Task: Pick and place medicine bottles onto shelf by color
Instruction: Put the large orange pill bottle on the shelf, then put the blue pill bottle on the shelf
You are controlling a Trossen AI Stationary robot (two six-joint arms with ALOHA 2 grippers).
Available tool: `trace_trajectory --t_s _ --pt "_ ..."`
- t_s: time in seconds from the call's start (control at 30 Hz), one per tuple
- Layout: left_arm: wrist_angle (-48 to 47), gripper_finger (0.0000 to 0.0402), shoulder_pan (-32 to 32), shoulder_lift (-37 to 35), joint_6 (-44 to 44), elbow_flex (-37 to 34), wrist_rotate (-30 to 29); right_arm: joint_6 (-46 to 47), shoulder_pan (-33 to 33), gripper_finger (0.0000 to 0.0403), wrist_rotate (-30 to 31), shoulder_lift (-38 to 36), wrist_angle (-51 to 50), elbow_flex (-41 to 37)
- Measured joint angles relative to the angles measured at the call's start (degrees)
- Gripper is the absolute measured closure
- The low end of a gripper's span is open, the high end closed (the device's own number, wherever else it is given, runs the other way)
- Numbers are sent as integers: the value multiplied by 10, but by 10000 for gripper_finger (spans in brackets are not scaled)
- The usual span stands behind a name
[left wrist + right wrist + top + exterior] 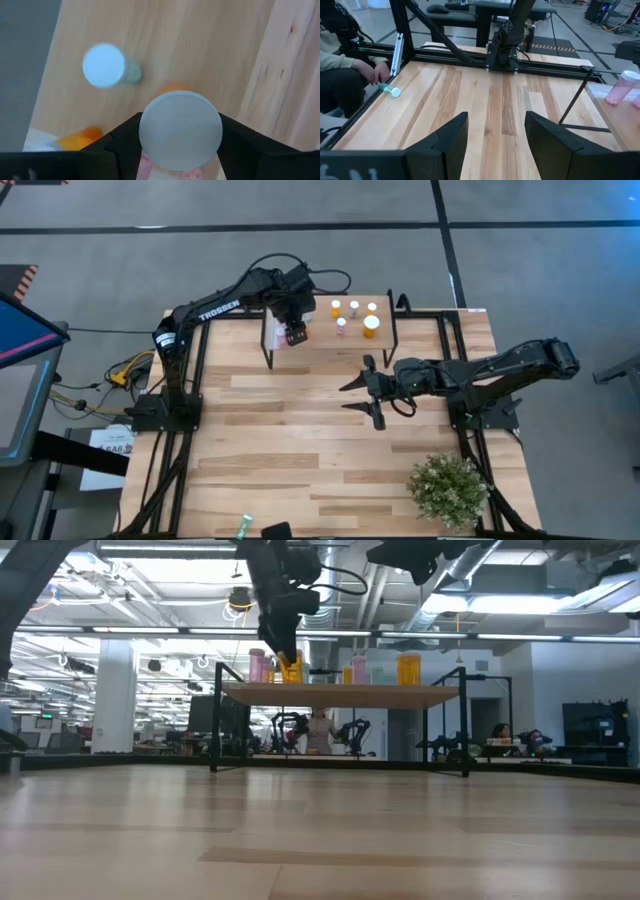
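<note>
nearest us, a white-capped orange medicine bottle sits pinched in the left gripper over the raised light-wood shelf, where we count several bottles placed. the right gripper waits spread over the counter. only its wrist view shows a green bottle left lying at the edge.

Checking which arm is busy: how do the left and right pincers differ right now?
The left pincer is over the shelf, closed on a white-capped bottle; the right pincer hangs over the bare table, open and empty. The left points down; the right lies level. Both are dark and two-fingered.
</note>
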Motion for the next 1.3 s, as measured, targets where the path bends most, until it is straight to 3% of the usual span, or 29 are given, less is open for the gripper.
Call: trace_trajectory --t_s 0.4,0.6,1.13,1.3 --pt "22 169 0 0 -3 0 10 0 0 186 0 0 0 0" --pt "27 158 -1 0 -4 0 -15 0 0 186 0 0 0 0" --pt "-13 154 -22 -2 7 105 -3 4 0 186 0 1 -3 0" --pt "-40 167 -56 -26 9 120 15 6 0 186 0 1 -6 0"
